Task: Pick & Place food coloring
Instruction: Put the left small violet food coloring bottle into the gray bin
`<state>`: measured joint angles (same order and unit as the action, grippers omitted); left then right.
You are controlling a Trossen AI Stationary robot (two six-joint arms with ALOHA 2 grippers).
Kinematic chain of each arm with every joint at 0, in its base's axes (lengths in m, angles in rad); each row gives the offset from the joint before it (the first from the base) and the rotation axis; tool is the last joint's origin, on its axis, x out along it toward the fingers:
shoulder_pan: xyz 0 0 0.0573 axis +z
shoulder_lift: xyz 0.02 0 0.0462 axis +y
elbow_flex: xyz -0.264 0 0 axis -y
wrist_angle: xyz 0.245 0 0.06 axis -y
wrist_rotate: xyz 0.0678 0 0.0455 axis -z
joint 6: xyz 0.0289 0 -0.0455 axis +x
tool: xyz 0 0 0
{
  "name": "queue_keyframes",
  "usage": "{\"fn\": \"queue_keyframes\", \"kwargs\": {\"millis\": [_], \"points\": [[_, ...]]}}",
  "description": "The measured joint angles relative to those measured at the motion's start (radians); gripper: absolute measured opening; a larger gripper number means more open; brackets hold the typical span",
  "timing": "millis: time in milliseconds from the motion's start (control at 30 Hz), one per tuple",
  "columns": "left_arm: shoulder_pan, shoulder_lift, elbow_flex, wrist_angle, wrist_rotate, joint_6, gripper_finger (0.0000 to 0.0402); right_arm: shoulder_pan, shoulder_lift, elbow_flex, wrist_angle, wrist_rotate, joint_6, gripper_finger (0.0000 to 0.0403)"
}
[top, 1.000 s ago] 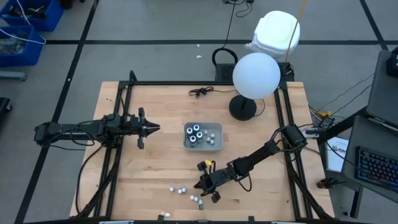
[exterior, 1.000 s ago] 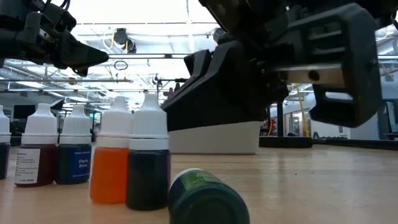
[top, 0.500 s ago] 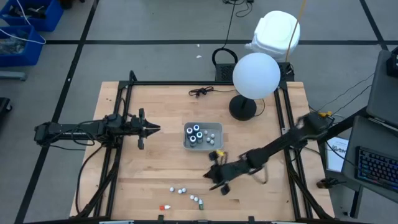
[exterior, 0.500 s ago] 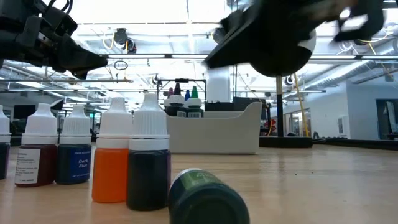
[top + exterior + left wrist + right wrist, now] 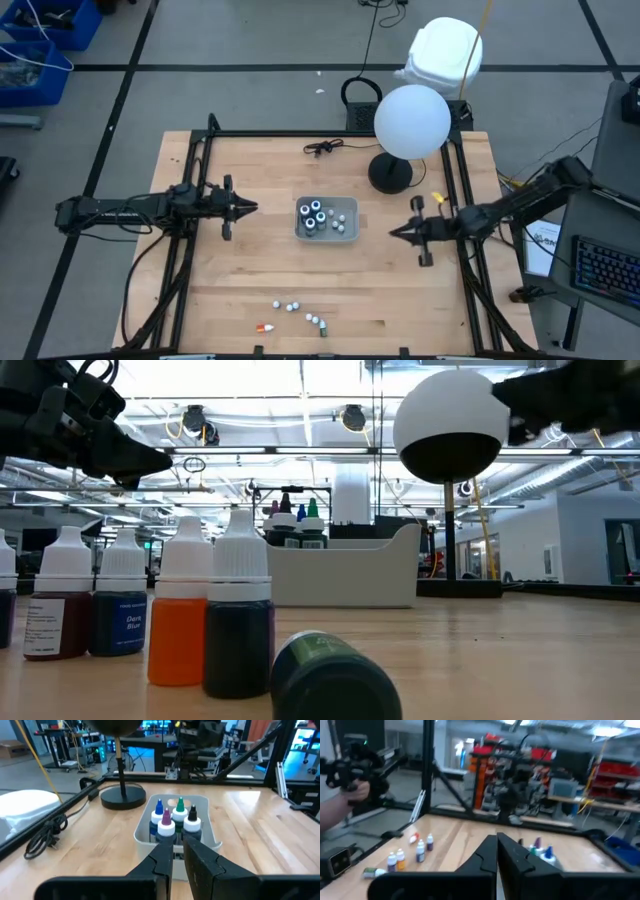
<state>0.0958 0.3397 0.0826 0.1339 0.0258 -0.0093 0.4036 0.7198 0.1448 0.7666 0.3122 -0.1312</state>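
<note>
The food coloring is in two groups. Several dark bottles with coloured tips (image 5: pixel 172 822) stand in the grey tray (image 5: pixel 327 233) at mid-table. Small white-capped ones (image 5: pixel 291 304) stand loose near the front edge, among them an orange one (image 5: pixel 178 630) and a dark one (image 5: pixel 240 622). A green one (image 5: pixel 335 678) and a red one (image 5: pixel 264 329) lie on their sides. My left gripper (image 5: pixel 252 207) hangs level left of the tray, slightly open and empty. My right gripper (image 5: pixel 392 231) hangs level right of the tray, shut (image 5: pixel 496 852) and empty.
A lamp with a white globe (image 5: pixel 411 120) and a black base (image 5: pixel 390 173) stands at the back right. A black cord (image 5: pixel 322 148) lies at the far edge. Black frame rails (image 5: pixel 190 250) run along both sides. A person's hand (image 5: pixel 342 790) shows beyond the table.
My right gripper has risen from the loose bottles near the front edge. It has swung back toward the table's right edge and tipped from slanting down to about level, staying shut with nothing in it. The red bottle has rolled a little away from the front edge; the other bottles and the tray have stayed in place.
</note>
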Motion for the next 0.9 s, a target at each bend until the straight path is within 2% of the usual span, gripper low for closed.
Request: {"fn": "queue_keyframes", "kwargs": {"millis": [100, 233, 400, 467, 567, 700, 800, 900], "points": [[0.0, 0.0, 0.0, -0.012, -0.001, -0.004, 0.0051, -0.017, -0.074, -0.052, 0.037, 0.028, -0.019, 0.0], [-0.002, 0.006, 0.02, -0.055, 0.0, -0.027, 0.0051, -0.024, -0.104, -0.081, 0.074, 0.026, -0.078, 0.0], [-0.08, 0.118, 0.157, -0.17, -0.027, -0.079, 0.0051, -0.026, -0.107, -0.084, 0.087, 0.028, -0.147, 0.0], [-0.14, 0.194, 0.248, -0.21, -0.081, -0.083, 0.0051, -0.026, -0.107, -0.084, 0.086, 0.028, -0.154, 0.0], [-0.243, 0.334, 0.421, -0.342, -0.233, -0.091, 0.0051, -0.026, -0.107, -0.085, 0.086, 0.028, -0.169, 0.0], [-0.377, 0.569, 0.706, -0.67, -0.467, -0.196, 0.0051, -0.025, -0.107, -0.086, 0.083, 0.023, -0.15, 0.0], [-0.475, 0.763, 0.915, -0.888, -0.504, -0.29, 0.0051, -0.025, -0.107, -0.086, 0.082, 0.022, -0.153, 0.0], [-0.563, 0.951, 1.082, -1.049, -0.469, -0.324, 0.0051, -0.025, -0.107, -0.086, 0.082, 0.021, -0.177, 0.0]]}}
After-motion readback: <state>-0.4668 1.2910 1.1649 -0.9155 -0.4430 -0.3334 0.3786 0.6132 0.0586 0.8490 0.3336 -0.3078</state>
